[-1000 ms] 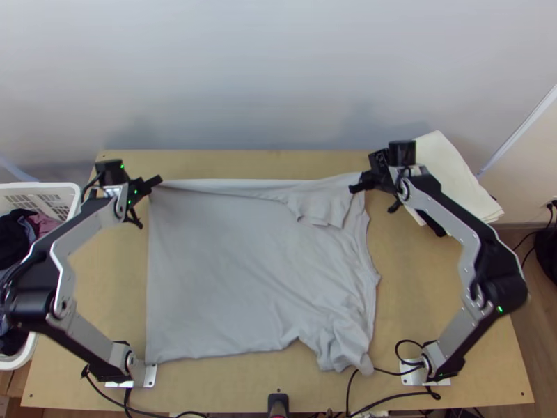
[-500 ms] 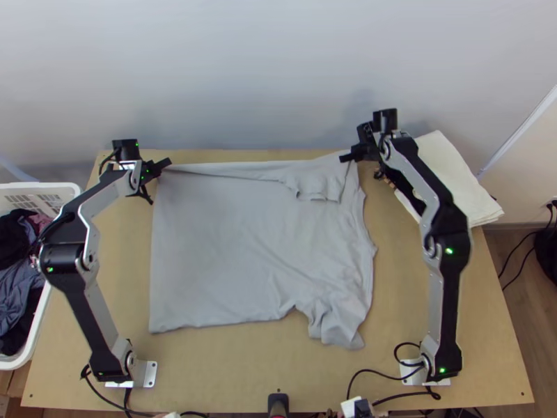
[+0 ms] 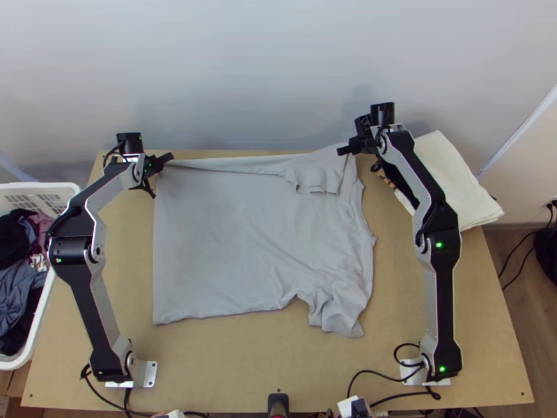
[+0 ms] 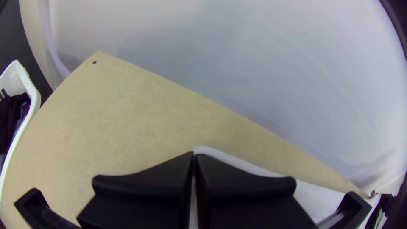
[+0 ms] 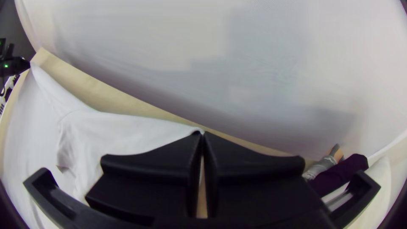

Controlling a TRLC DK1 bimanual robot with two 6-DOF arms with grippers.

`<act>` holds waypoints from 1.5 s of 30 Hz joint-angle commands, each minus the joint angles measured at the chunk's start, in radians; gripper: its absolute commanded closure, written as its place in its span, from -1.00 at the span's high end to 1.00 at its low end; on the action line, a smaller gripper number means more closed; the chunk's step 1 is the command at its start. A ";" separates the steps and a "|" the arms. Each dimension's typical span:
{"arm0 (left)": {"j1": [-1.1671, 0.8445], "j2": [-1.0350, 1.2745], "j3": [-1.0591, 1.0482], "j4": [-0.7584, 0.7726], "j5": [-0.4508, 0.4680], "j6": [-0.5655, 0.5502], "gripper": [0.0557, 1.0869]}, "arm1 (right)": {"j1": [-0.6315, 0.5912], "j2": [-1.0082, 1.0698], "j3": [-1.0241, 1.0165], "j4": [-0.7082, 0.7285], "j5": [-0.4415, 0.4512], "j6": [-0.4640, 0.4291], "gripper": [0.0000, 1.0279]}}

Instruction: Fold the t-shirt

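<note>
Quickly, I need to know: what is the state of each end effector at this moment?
Left end effector: closed, holding the t-shirt at one end of its far edge.
Right end effector: closed, holding that edge's other end.

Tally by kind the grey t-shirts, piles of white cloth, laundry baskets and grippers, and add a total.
Grey t-shirt: 1
White cloth pile: 1
Laundry basket: 1
Left gripper and right gripper: 2
Total: 5

the t-shirt [image 3: 223, 244] is matt cloth, the table [image 3: 230, 362] smooth wood, the basket [image 3: 43, 186] plastic.
</note>
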 commanded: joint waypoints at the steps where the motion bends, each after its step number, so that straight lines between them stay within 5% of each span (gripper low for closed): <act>1: -0.003 -0.004 0.029 -0.032 -0.016 -0.033 -0.92 | -0.004 0.000 0.020 -0.012 0.007 0.033 -0.95; 9: -0.017 -0.106 0.015 -0.226 0.027 -0.023 -0.92 | 0.019 -0.088 0.003 -0.179 0.008 0.048 -0.95; 24: 0.001 -0.383 -0.214 -0.262 0.073 0.023 -0.92 | 0.034 -0.223 -0.052 -0.417 0.008 0.040 -0.95; 45: 0.006 -0.626 -0.606 -0.173 0.087 0.020 -0.92 | 0.034 -0.442 -0.399 -0.433 0.010 0.014 -0.95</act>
